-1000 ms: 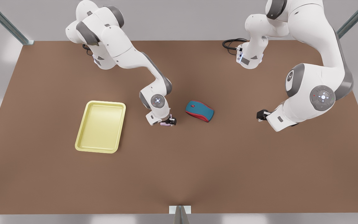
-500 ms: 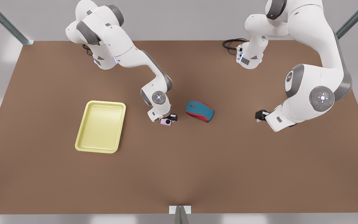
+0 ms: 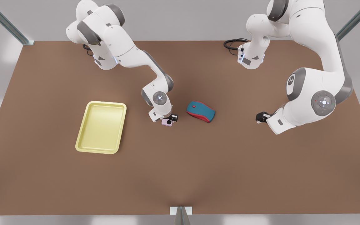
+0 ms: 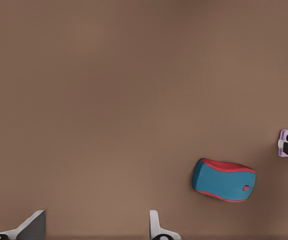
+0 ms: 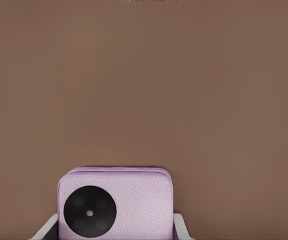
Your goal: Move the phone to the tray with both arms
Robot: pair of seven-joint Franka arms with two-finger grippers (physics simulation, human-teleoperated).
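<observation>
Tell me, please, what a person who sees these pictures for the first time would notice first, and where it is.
The eye goes first to the pale yellow tray on the front view's left side of the brown table. Next comes the teal-and-red mouse near the middle. Just beside it toward the tray, the right gripper holds the small pink phone, fingers against its sides, while the left gripper waits open on the front view's right.

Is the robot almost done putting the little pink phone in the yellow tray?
Not yet. Done: the right gripper is shut on the phone. In hand: the phone sits between the tray and the mouse. Left: carrying it into the tray. The left gripper waits open past the mouse.
</observation>
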